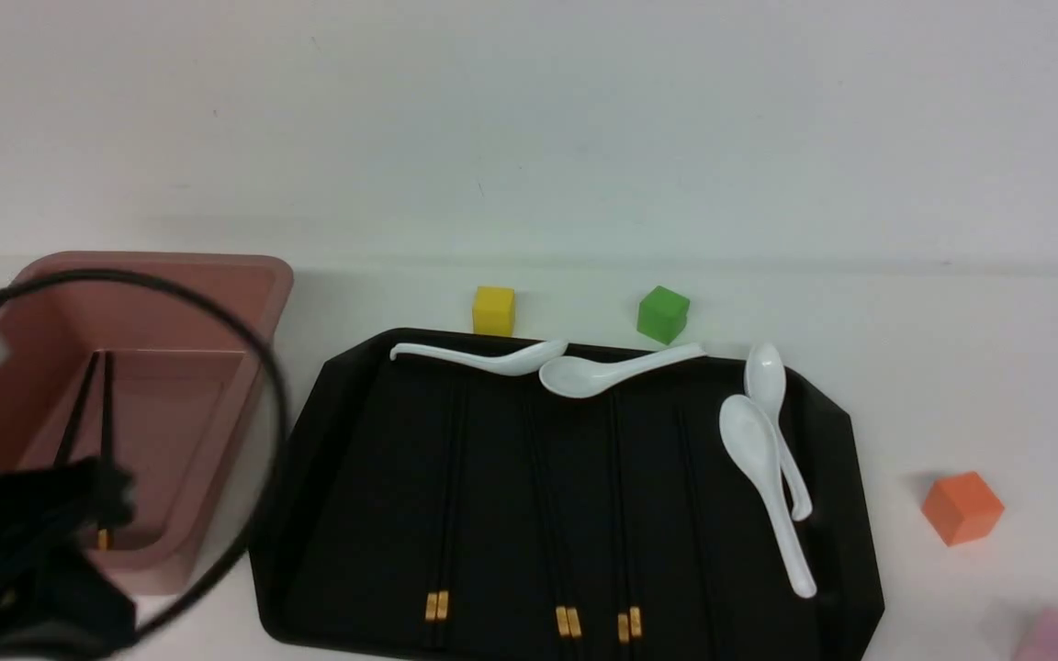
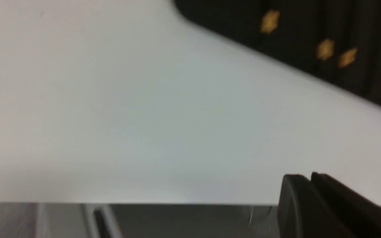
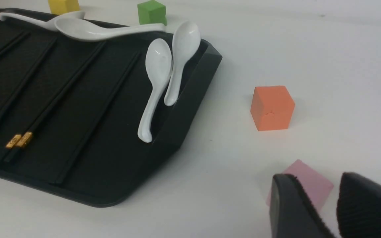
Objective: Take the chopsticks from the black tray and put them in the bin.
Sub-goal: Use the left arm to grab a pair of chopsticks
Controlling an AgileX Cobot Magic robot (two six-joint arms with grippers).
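Three pairs of black chopsticks (image 1: 444,496) with gold bands lie lengthwise in the black tray (image 1: 354,477), and a further dark stick (image 3: 104,105) lies nearer the spoons. One more pair (image 1: 106,404) rests inside the pink bin (image 1: 263,303) at the left. My left arm (image 1: 24,551) is a dark blur in front of the bin. The left gripper (image 2: 310,176) hangs over bare table near its front edge. Its fingers are pressed together with nothing between them, and the tray corner (image 2: 230,19) is beyond. My right gripper (image 3: 316,178) stands open and empty over the table right of the tray.
Several white spoons (image 1: 763,477) lie along the tray's back and right side. Yellow (image 1: 493,310) and green (image 1: 662,314) cubes sit behind the tray; orange (image 1: 962,507) and pink (image 1: 1057,635) cubes sit to its right. A black cable (image 1: 263,367) loops over the bin.
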